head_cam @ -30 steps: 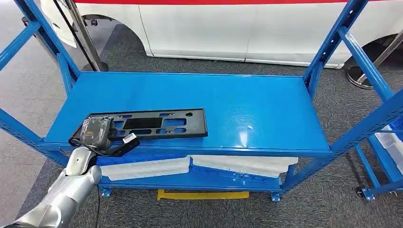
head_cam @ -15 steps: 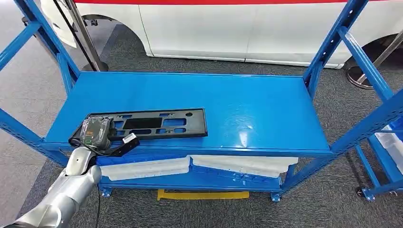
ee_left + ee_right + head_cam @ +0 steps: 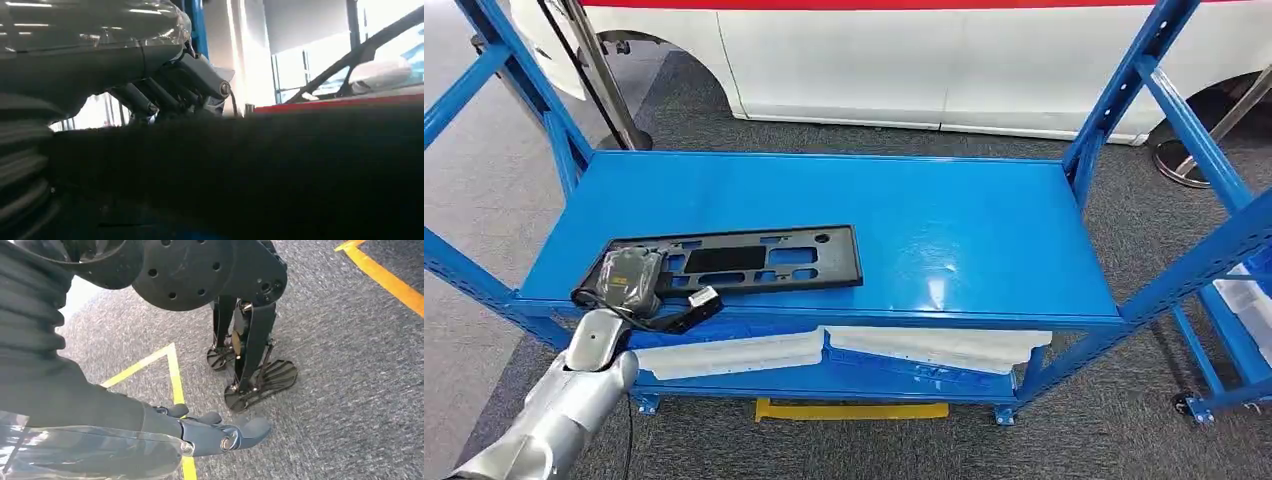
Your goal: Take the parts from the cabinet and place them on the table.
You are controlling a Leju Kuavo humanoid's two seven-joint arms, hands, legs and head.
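At the shelf's front left corner, our left robot hand (image 3: 629, 281) sits on the near end of the black plate (image 3: 744, 258), the one part we can see to fetch. The plate lies flat on the blue shelf (image 3: 984, 230), running rightwards from the hand to about the shelf's middle. In the left wrist view the fingers (image 3: 165, 90) curve over the plate's dark surface, so we judge the hand to be holding that end, though the underside of the grip is hidden from us. The risk from here comes from the grip being at one end only: a long, thin plate lifted by its tip may sag or twist, and the far end could drag along the shelf or catch on the front lip. If the hold is shallow, the plate may slip out as it tilts. Swinging it out, we could also knock the blue upright (image 3: 534, 105) on the left. Below the shelf, white parts (image 3: 924, 345) rest on the lower level, well clear of the plate. Our right robot hand (image 3: 210, 432) hangs down over the grey carpet (image 3: 350, 365), fingers loosely apart, holding nothing.
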